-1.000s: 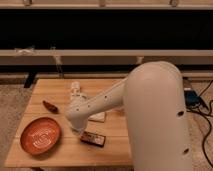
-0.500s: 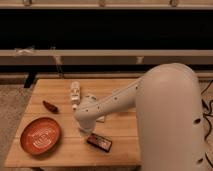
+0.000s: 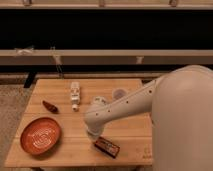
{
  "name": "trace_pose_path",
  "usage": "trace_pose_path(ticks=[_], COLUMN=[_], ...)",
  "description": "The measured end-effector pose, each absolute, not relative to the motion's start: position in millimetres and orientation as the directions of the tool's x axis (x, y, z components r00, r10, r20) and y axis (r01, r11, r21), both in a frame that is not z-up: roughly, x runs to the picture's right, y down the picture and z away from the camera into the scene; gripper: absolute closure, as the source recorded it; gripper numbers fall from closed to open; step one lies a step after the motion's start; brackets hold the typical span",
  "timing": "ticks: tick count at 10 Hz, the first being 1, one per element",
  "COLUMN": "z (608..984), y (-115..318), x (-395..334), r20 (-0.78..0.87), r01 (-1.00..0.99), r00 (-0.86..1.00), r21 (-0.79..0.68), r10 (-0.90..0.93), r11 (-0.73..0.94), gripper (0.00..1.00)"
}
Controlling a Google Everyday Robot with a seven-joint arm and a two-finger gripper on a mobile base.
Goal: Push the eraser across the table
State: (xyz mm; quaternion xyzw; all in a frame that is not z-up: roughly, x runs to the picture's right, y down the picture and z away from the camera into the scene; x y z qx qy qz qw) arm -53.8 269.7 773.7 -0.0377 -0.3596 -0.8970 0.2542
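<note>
Camera view looks down on the light wooden slatted surface [image 3: 125,142], where the white arm reaches in from the right and bends down near the front edge. Its tool [image 3: 94,141] sits low at the end of the arm, right at the left end of the small flat dark brown-black eraser with a reddish top [image 3: 107,147]; whether it is touching the block or only just beside it cannot be told, and the arm's rounded wrist covers the tool so much that its state, released or clenched, cannot be told either. The eraser lies flat and slightly slanted near the front edge of the surface, right of centre. To the left, well apart from it, rests a round orange-red bowl with pale ring pattern [image 3: 40,135]. Behind the bowl lies a small dark reddish-brown object [image 3: 49,106] of unclear shape. Near the middle of the far half lies a whitish elongated bottle-like object [image 3: 75,95], its details too blurred to read. The large white arm body is cut off at the right edge and hides the right end of the surface.
</note>
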Motion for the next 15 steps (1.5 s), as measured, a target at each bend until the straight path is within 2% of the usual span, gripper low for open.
trace_pose_path(ticks=[14, 15], z=[737, 732], y=[301, 298], x=[26, 29], r20=[0.382, 0.369], r01=[0.633, 0.634], r00=[-0.769, -0.766], r21=[0.567, 0.567], r10=[-0.513, -0.526], r11=[-0.527, -0.526], gripper=[1.0, 0.95])
